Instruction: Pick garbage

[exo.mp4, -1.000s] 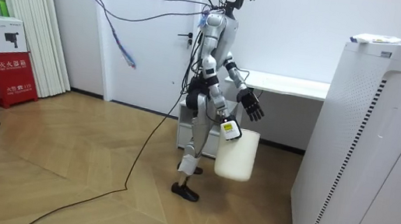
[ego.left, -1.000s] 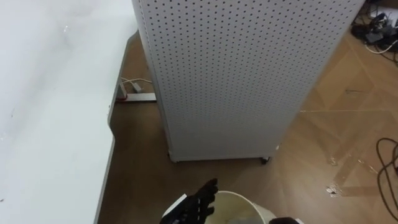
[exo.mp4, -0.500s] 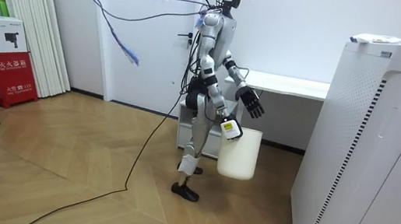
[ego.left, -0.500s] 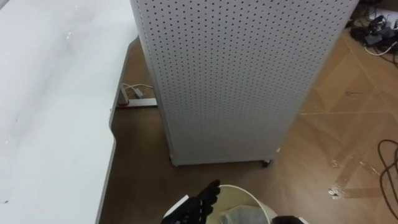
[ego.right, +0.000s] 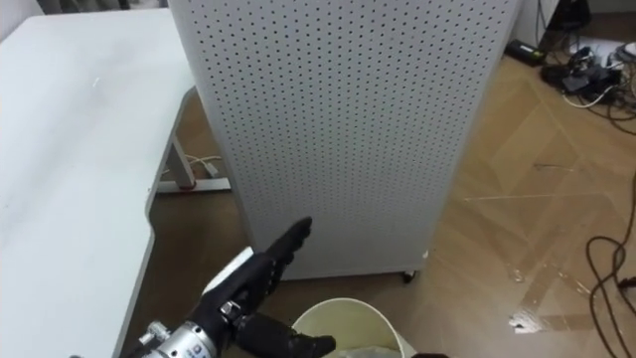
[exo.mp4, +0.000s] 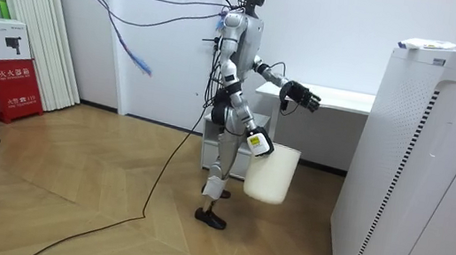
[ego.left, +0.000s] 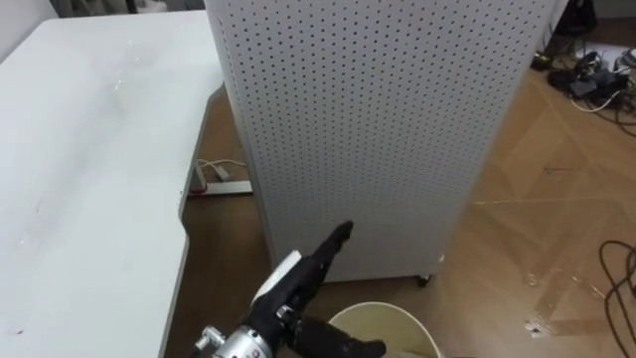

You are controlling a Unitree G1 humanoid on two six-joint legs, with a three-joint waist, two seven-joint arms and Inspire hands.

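Stance: we stand on the wooden floor between the white desk [ego.left: 89, 179] and the tall white perforated tower [ego.left: 378, 129], facing the tower.
Left hand: our left hand [ego.left: 298, 293] is stretched forward with fingers straight and thumb spread. It holds nothing and touches nothing, and in the eye views it hovers well above the rim of the waste bin [ego.left: 393, 323].
Right hand: our right hand [exo.mp4: 260, 144] hangs at our side with its fingers hooked on the bin's rim, as far as the room view lets us judge. The bin hangs clear of the floor.
Change: a second ago the left hand sat low beside the bin. Now the arm is lifted and points out toward the desk end and the tower, while the bin has barely moved.
Garbage: neither hand holds a piece, and we cannot make out what lies inside the bin. A flat pale object [exo.mp4: 427, 45] lies on top of the tower — possibly a target, though we cannot tell what it is.
Meaning: we read the lift as the start of a reach, not a grasp — the pick is not yet done.
Next: the open hand must come over a piece, close on it, and return above the bin.
Risk: the tower stands close ahead, so a forward reach may brush its panel.
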